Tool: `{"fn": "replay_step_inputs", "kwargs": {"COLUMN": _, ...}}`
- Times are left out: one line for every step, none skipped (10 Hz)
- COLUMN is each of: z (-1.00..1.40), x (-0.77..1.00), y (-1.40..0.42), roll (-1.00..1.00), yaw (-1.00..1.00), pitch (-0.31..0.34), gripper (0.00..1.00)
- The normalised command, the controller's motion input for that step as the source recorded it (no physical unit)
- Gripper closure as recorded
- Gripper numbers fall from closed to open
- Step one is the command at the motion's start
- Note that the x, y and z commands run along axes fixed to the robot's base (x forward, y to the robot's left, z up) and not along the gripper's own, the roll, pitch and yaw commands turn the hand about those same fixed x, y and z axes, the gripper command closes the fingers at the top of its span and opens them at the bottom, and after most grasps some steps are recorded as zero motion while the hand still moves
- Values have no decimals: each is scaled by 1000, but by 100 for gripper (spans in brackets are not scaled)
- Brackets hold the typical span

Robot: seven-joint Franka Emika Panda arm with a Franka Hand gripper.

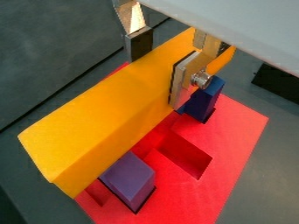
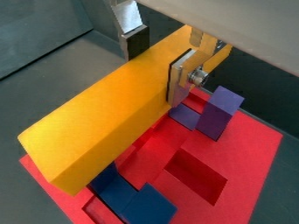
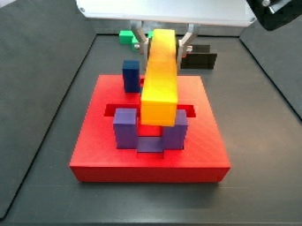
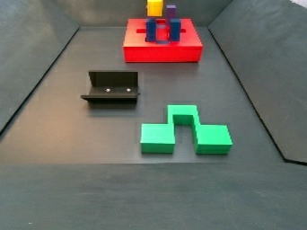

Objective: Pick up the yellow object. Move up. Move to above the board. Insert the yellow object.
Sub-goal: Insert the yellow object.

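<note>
Jaws pinch the yellow bar (image 1: 111,118) across its width near the middle; gripper (image 1: 163,66) sits over the red board (image 3: 147,157). Most of the bar sticks out past the fingers (image 2: 179,77), running above the board, higher than the posts (image 3: 124,128).

Risk, as I read it: a near-central grip still leaves a length of bar on each side, so any yaw or tilt could jam the bar on a post instead of dropping between the pairs. It could also pivot in the pads.

Green block (image 4: 182,131) and fixture (image 4: 111,88) are well apart from the board.
</note>
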Motion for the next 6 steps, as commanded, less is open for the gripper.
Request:
{"fn": "replay_step_inputs", "kwargs": {"z": -214, "x": 0, "y": 0, "roll": 54, "yaw": 169, "pitch": 0, "gripper": 100}}
{"fn": "replay_step_inputs", "kwargs": {"z": -214, "x": -77, "y": 60, "roll": 71, "yaw": 29, "pitch": 0, "gripper": 100}}
{"fn": "replay_step_inputs", "kwargs": {"z": -111, "x": -151, "y": 86, "roll": 0, "yaw": 0, "pitch": 0, "gripper": 100}}
{"fn": "replay_step_inputs", "kwargs": {"z": 0, "x": -169, "y": 117, "roll": -30, "yaw": 0, "pitch": 0, "gripper": 100}}
{"fn": "replay_step_inputs", "kwargs": {"z": 54, "x": -200, "y": 154, "roll": -163, "yaw": 0, "pitch": -11, "gripper": 100}}
{"fn": "replay_step_inputs", "kwargs": {"z": 117, "x": -246, "y": 146, "roll": -231, "yaw": 0, "pitch": -109, "gripper": 100}}
